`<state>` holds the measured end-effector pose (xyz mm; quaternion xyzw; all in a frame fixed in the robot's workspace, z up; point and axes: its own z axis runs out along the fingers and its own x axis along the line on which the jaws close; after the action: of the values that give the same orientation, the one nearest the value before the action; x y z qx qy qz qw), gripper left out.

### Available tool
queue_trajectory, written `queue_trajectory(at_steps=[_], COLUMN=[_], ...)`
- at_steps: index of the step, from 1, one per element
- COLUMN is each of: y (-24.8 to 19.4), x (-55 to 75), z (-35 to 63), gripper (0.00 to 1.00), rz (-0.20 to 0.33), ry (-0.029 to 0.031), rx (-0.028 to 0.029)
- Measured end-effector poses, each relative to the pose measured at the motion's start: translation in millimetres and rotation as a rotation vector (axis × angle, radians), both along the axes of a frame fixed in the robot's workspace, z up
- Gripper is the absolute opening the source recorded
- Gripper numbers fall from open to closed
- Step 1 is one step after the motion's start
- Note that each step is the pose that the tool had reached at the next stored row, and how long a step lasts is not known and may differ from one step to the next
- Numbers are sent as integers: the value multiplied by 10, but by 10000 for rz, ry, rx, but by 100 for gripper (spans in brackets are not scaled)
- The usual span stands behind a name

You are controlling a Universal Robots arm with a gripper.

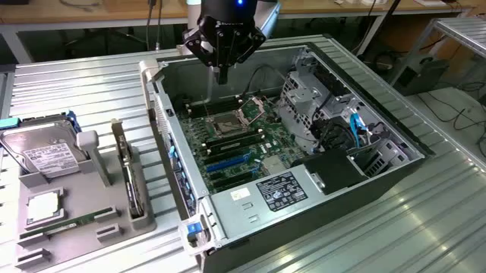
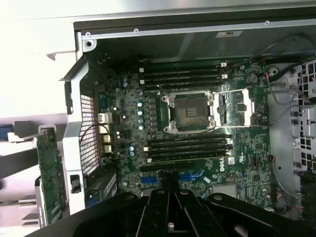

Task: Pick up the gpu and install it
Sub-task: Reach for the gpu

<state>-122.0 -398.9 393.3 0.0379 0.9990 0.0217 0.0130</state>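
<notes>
Grey plastic tray [image 1: 76, 242] on the exterior view's left holds the gpu [image 1: 131, 170], standing on its long edge in a slot just left of the open computer case [image 1: 365, 190]. I judge the card light and stiff but fragile, so I would pinch it by the bare upper board edge, clear of its components. Further right, over the motherboard [image 1: 243, 136] at the case's far end, my gripper [image 1: 222, 77] hangs with fingers pressed together, holding nothing

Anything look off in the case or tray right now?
The CPU socket stands open and empty, its metal frame flipped up. The gpu stands on edge in the tray. Nothing looks spilled or damaged.
</notes>
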Motion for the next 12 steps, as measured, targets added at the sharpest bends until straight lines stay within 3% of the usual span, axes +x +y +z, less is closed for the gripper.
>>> queue_trajectory(at_steps=[12], y=[0], x=[-3], z=[0], gripper=[11], rz=[-1], ry=[-1], rx=[0])
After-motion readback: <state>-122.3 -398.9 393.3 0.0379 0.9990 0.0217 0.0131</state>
